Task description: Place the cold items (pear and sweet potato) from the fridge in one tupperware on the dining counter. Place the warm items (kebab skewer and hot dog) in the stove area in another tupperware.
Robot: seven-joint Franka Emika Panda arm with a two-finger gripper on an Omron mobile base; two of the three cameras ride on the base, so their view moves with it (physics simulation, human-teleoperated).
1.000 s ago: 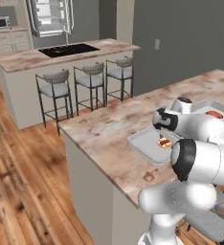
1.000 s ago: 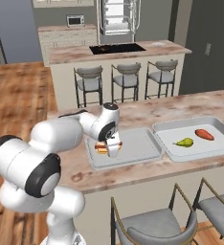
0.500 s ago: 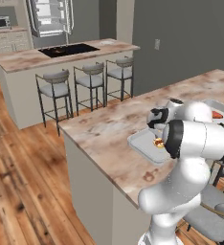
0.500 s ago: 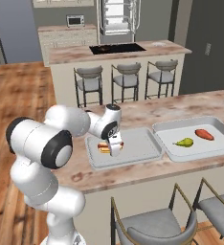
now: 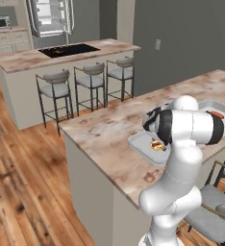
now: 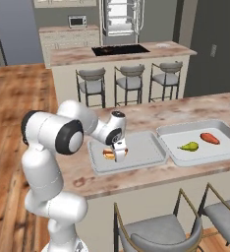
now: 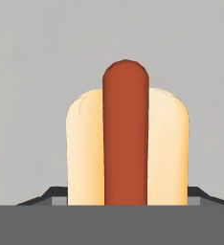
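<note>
So there are two grey tupperware trays side by side on the near table point(image 6: 136, 184), touching or almost touching. The left tupperware point(image 6: 146, 152) has one hot dog point(image 6: 108, 153) in it, lying flat near its left end, and the gripper point(image 6: 118, 153) is right down over it. In the hand view the hot dog point(image 7: 127, 139) sits dead centre between the fingers point(image 7: 200, 194), which stand apart on either side of the bun, not squeezing it as far as I can see. The right tupperware point(image 6: 171, 134) holds two things: one green pear point(image 6: 188, 146) and one orange sweet potato point(image 6: 210, 139), just beside each other. Further back there are three bar stools point(image 6: 129, 83) lined up along the far table point(image 6: 171, 48), which has one black cooktop point(image 6: 120, 49) in it. One fridge point(image 6: 119, 19) stands behind that, plus one microwave point(image 6: 77, 20) off to its left. Two more chairs point(image 6: 156, 231) sit at the near side.
</note>
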